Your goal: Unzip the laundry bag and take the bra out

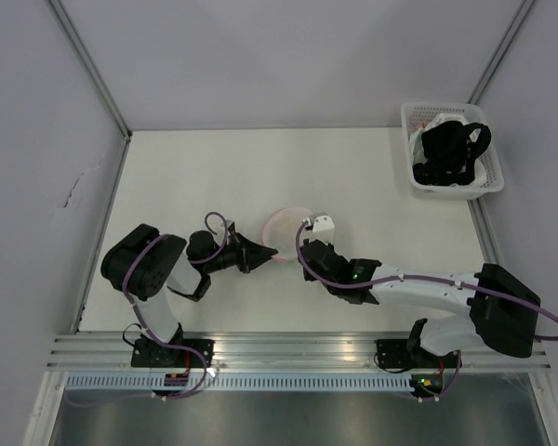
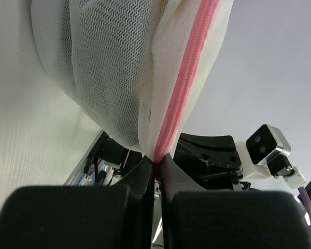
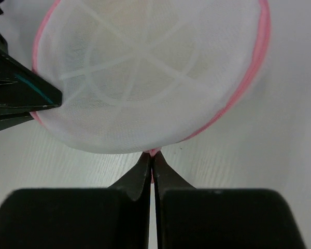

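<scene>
Top external: On the left, the left gripper [image 1: 272,255] is seen against the bag [image 1: 288,223], which lies in the middle of the table [image 1: 195,177]. Is anything held?

Wrist views: Its jaws are shut tight on the pink zipper [image 2: 189,78] at the rim; no gap is seen. The bag is round, soft and translucent, with a fine zigzag mesh.

Top external: And on the right?

Wrist views: The right gripper [image 3: 151,158] is closed on a small pink tab [image 3: 153,152] at the rim, probably the pull. The bra cannot be made out.

Top external: What could be spoiled?

Wrist views: The thin tab could be lost from the pads if it is drawn off the zipper's curve. The limp mesh could be bunched and the slider jammed. The basket [image 1: 446,189], far right, is not involved.
</scene>
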